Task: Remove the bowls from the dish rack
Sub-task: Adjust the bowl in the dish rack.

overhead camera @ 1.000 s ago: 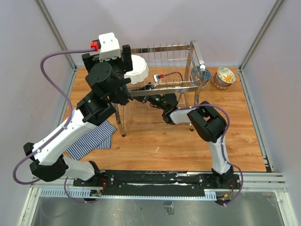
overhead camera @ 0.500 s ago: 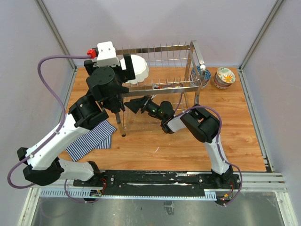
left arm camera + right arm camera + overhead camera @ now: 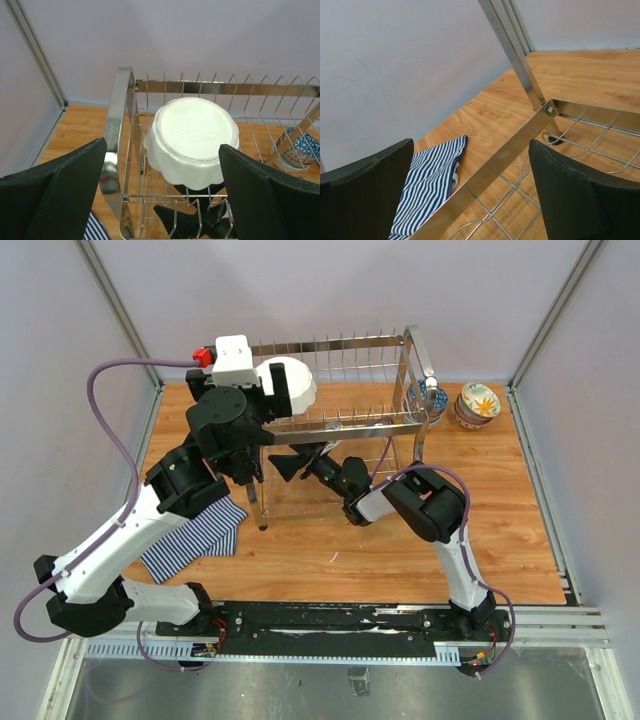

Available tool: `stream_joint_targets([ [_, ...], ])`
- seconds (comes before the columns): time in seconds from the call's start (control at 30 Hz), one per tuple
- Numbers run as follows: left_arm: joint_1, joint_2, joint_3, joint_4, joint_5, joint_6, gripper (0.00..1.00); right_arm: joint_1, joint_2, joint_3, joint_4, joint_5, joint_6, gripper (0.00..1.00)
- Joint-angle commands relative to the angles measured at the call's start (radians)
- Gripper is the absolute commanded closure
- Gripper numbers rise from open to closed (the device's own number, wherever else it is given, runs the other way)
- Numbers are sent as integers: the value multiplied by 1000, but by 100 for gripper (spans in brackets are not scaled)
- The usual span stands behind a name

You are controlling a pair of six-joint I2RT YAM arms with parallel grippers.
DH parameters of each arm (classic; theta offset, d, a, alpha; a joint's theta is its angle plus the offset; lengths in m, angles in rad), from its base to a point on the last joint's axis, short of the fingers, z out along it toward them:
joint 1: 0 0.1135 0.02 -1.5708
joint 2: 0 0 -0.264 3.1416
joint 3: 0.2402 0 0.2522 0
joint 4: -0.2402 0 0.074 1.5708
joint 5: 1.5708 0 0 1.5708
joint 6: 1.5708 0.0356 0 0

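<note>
A large white bowl [image 3: 194, 137] with a scalloped rim lies upside down on the upper tier of the chrome dish rack [image 3: 119, 125], at its left end [image 3: 291, 385]. My left gripper [image 3: 162, 200] hovers open just short of it, a finger on each side, not touching [image 3: 272, 392]. My right gripper [image 3: 292, 462] is open inside the lower tier, empty, over the rack's bottom frame bar [image 3: 505, 160]. Its black fingers [image 3: 192, 222] show through the wires under the bowl. A blue-patterned bowl [image 3: 428, 400] and a floral bowl [image 3: 480, 402] stand on the table beyond the rack's right end.
A blue-white striped cloth [image 3: 195, 535] lies on the wooden table left of the rack [image 3: 430, 185]. A rack leg [image 3: 512, 50] rises close ahead of the right gripper. Upright prongs line the top tier [image 3: 340, 345]. Enclosure walls close in the table.
My right gripper has moved down and turned. The left arm shifted slightly by the white bowl. The bowl has not moved.
</note>
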Motion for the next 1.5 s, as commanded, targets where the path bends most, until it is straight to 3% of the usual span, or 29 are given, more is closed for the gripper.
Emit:
stream_joint_targets([
  [0.0, 4, 42, 58, -56, 44, -35, 0, 10, 23, 31, 54, 47, -139, 2],
  [0.5, 4, 118, 129, -105, 20, -16, 0, -5, -37, 50, 53, 102, -201, 2],
  [1.47, 5, 180, 68, 8, -130, 112, 0, -74, -119, 170, 53, 90, -67, 2],
])
